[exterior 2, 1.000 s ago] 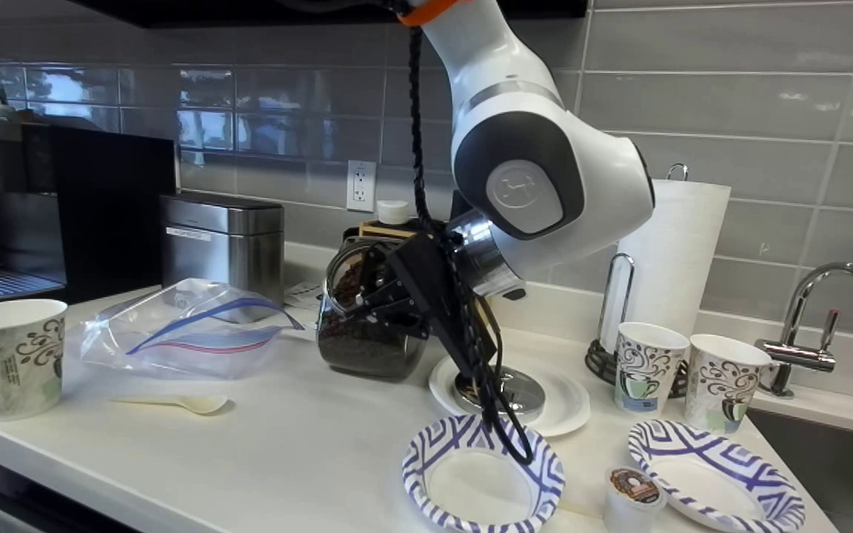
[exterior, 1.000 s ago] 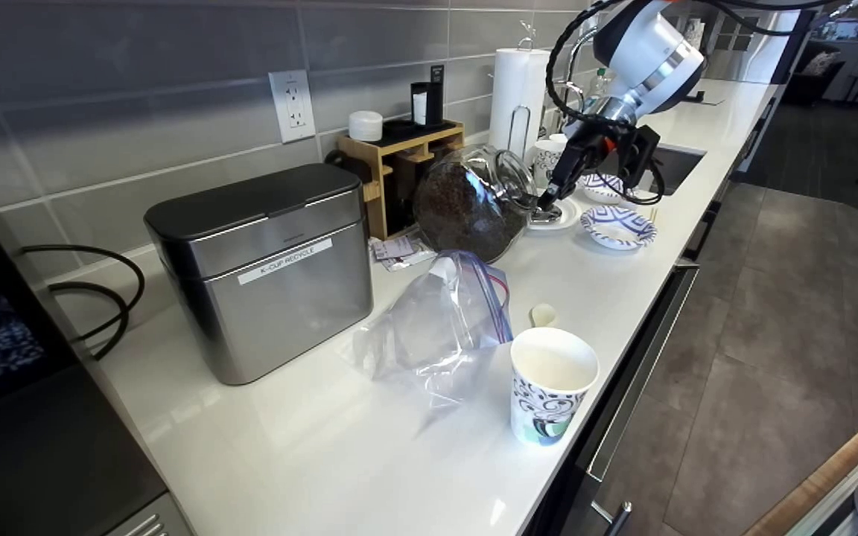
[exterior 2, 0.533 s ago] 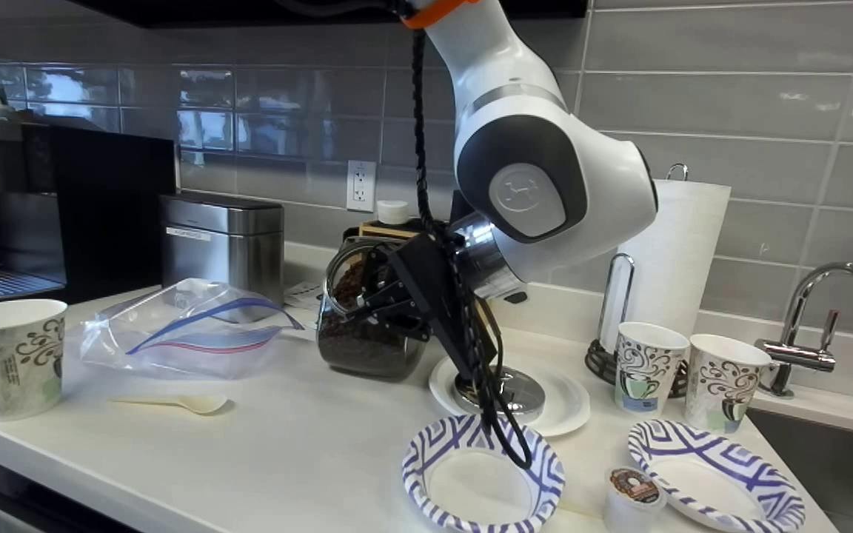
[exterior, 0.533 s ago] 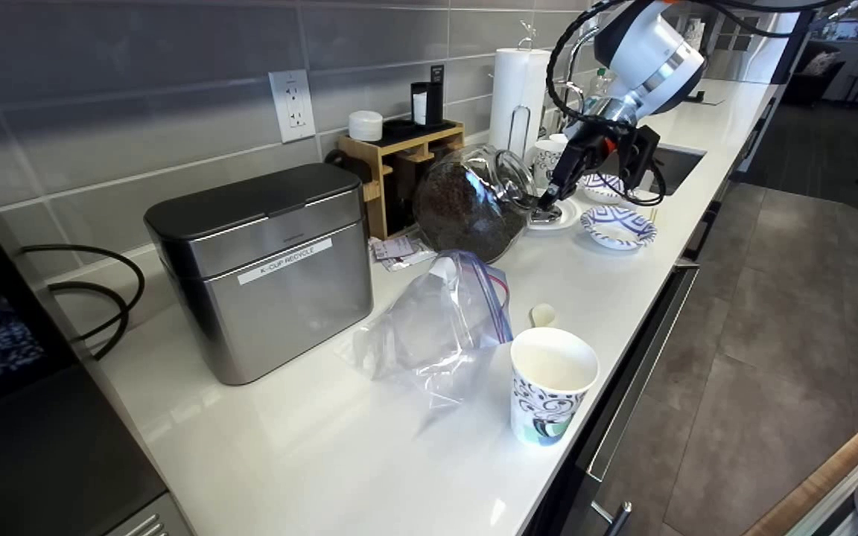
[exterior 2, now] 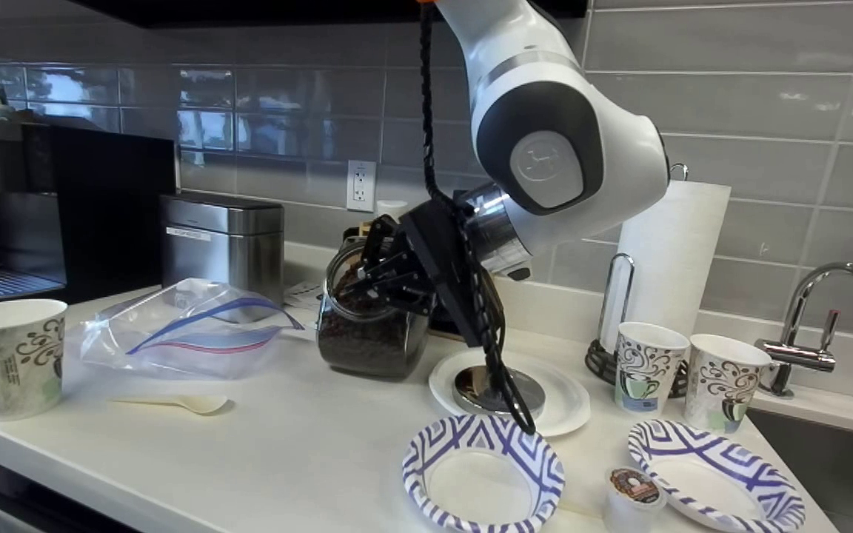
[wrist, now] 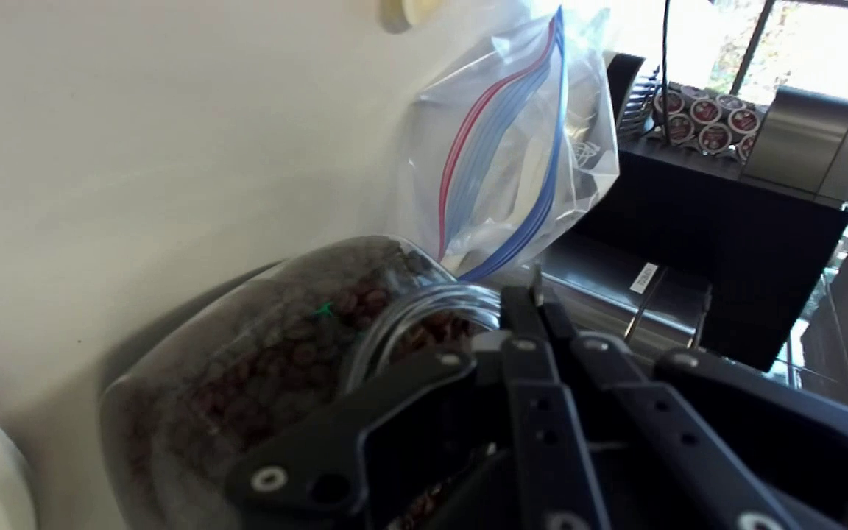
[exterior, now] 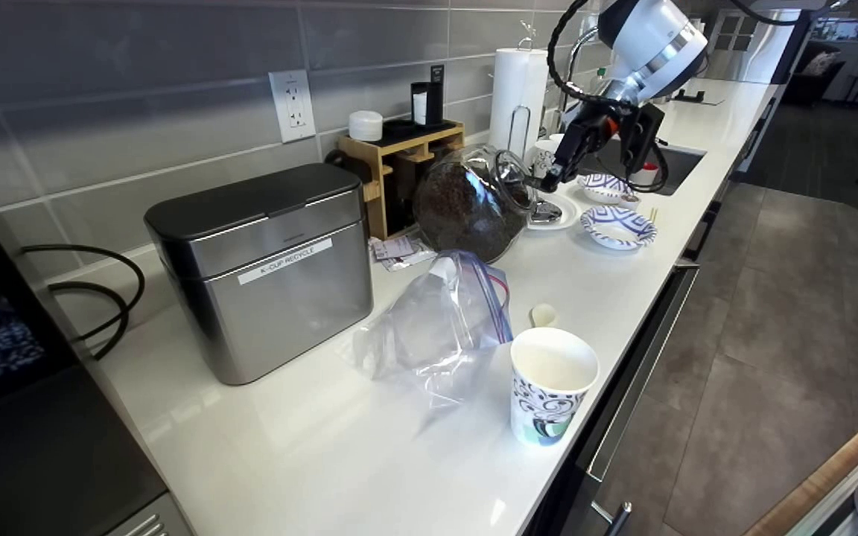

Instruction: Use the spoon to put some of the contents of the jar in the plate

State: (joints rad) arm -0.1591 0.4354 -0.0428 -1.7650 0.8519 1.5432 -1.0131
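1. A white counter (exterior 2: 286, 459) runs along a grey tiled wall (exterior 2: 730, 104); a grey-brown floor (exterior: 734, 320) lies below it.
2. Along the back stand a steel bin (exterior: 295, 298) and a paper roll (exterior 2: 674, 259); a sink (exterior 2: 826, 459) is set in at one end.
3. A clear bag (exterior: 429, 335) lies near the bin, a cup (exterior 2: 12, 363) beside the front edge.
4. A lid (exterior 2: 526, 392) lies on a white plate (exterior 2: 571, 407), with a blue-patterned plate (exterior 2: 478, 485) just beside it.
5. The gripper (wrist: 536, 302) has its fingers (wrist: 532, 375) clenched on the spoon.
6. They reach the slanted mouth of the jar (exterior 2: 367, 346), dark contents inside; whether they touch the rim, I cannot tell.
7. Another, pale spoon (exterior 2: 189, 402) lies on the counter between cup and jar, well apart from the fingers.
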